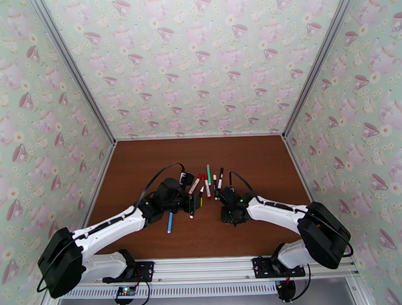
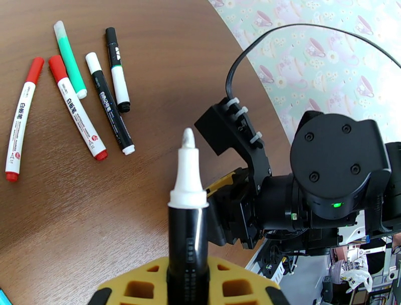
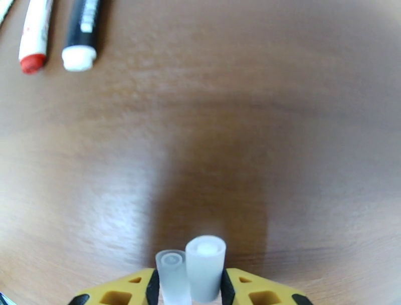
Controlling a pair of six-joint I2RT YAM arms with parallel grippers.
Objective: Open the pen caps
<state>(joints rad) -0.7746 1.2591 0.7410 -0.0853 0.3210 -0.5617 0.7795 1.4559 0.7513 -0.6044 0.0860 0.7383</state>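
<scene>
My left gripper (image 1: pixel 194 204) (image 2: pixel 188 283) is shut on a black-barrelled pen (image 2: pixel 188 241) that stands upright with its white nib (image 2: pixel 188 143) bare. Low over the table, my right gripper (image 1: pixel 223 201) (image 3: pixel 188 287) has two small translucent white pen caps (image 3: pixel 205 266) (image 3: pixel 170 275) side by side between its yellow fingers (image 3: pixel 235 288), which touch them on both sides. Several capped pens (image 1: pixel 208 179) lie in a loose row at mid-table: two red-ended ones (image 2: pixel 21 118) (image 2: pixel 77 108), a green one (image 2: pixel 70 57) and two black-and-white ones (image 2: pixel 109 103) (image 2: pixel 118 70).
A blue pen (image 1: pixel 170 222) lies on the brown table (image 1: pixel 148 163) under my left arm. Teapot-patterned walls (image 1: pixel 198 61) enclose the table on three sides. The two grippers sit close together just in front of the pen row.
</scene>
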